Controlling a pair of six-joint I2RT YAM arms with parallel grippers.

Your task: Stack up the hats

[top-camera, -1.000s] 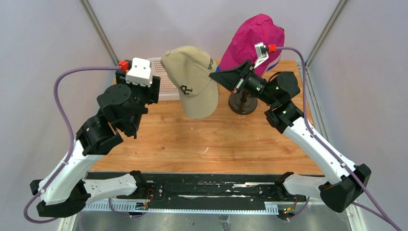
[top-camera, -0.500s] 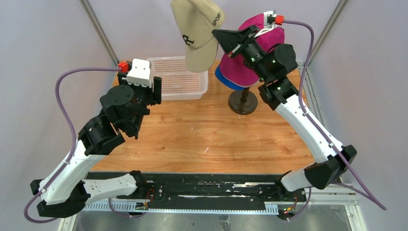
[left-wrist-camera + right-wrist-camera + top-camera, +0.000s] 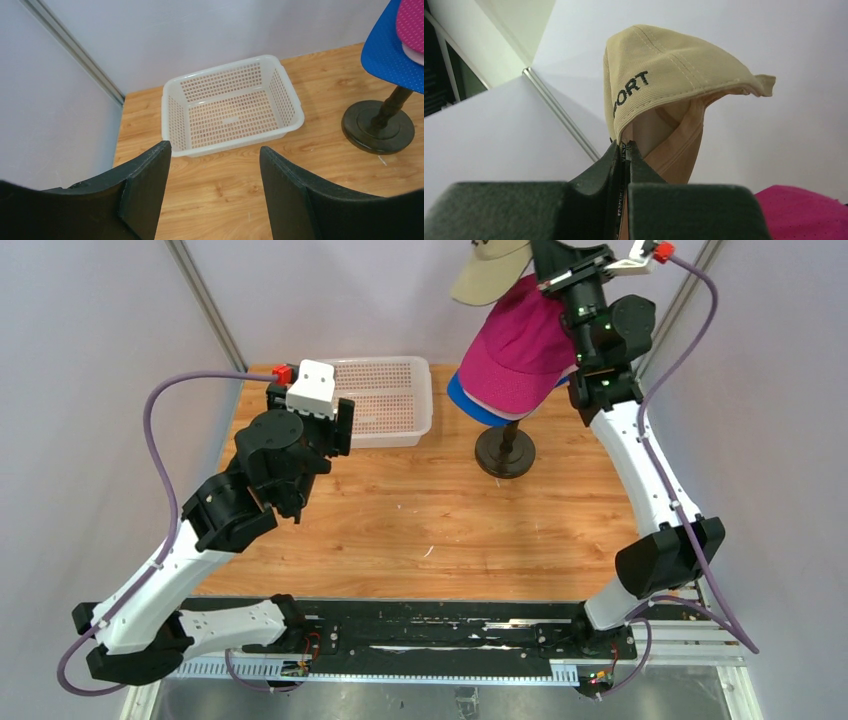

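Khaki hat (image 3: 674, 75) hangs pinched in my right tool (image 3: 624, 150), high over the magenta hat (image 3: 520, 345) topping the stack; only its placing looks left. My left tool (image 3: 215, 147) stands spread, empty

Looking out past the left gripper (image 3: 214, 150) toward the far left corner of the table (image 3: 320, 170).

Its two dark fingers fill the near edge, spread wide, with wood grain and the near wall of a white perforated basket (image 3: 172, 120) showing through the gap. The basket sits flat on the table near the pale wall (image 3: 200, 30), beside a slanting metal strut (image 3: 70, 47) on the left. To the right, apart from the basket, a dark round stand (image 3: 378, 132) rests on the wood. Its post rises under a blue cap (image 3: 387, 55), and a magenta cap (image 3: 412, 20) lies over that at the frame's edge.
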